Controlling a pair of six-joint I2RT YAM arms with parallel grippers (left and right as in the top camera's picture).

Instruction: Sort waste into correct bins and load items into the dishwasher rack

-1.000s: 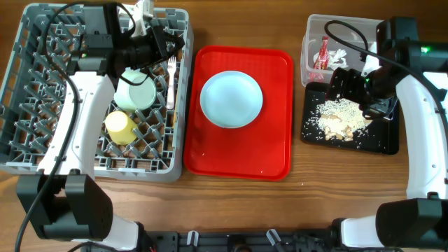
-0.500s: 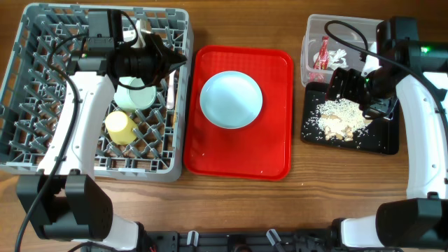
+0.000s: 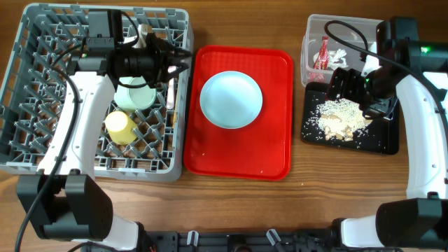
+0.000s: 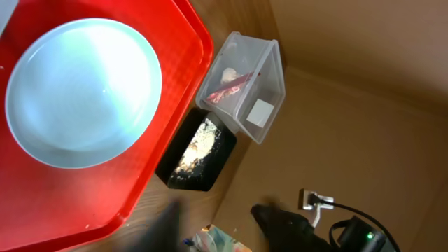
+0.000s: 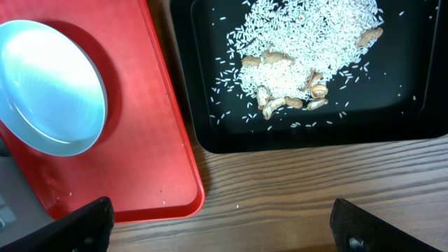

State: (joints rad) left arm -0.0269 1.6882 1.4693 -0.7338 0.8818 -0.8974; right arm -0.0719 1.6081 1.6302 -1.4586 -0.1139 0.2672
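The grey dishwasher rack (image 3: 42, 105) holds the pale green bowl (image 3: 134, 95), the yellow cup (image 3: 121, 127) and the white fork (image 3: 170, 80). My left gripper (image 3: 180, 60) hovers over the rack's right edge, open and empty; its blurred fingers (image 4: 280, 224) point toward the tray. The pale blue plate (image 3: 231, 99) lies on the red tray (image 3: 273, 154) and shows in the left wrist view (image 4: 84, 91). The clear tub (image 3: 309, 42) holds the red wrapper (image 3: 323, 52) and the white napkin (image 3: 341, 54). Rice crumbs (image 3: 339, 115) lie in the black tray (image 3: 381, 140). My right gripper (image 3: 336, 85) is above it, wide open and empty.
The right wrist view shows the crumbs (image 5: 301, 63), the black tray's rim (image 5: 189, 105), the red tray's corner (image 5: 161, 161) and bare wooden table (image 5: 315, 189). A pale upright item (image 3: 145, 31) stands in the rack's far part, partly hidden by my left arm.
My left gripper has come down from the rack's far edge and turned right, toward the red tray. The right arm has not moved.
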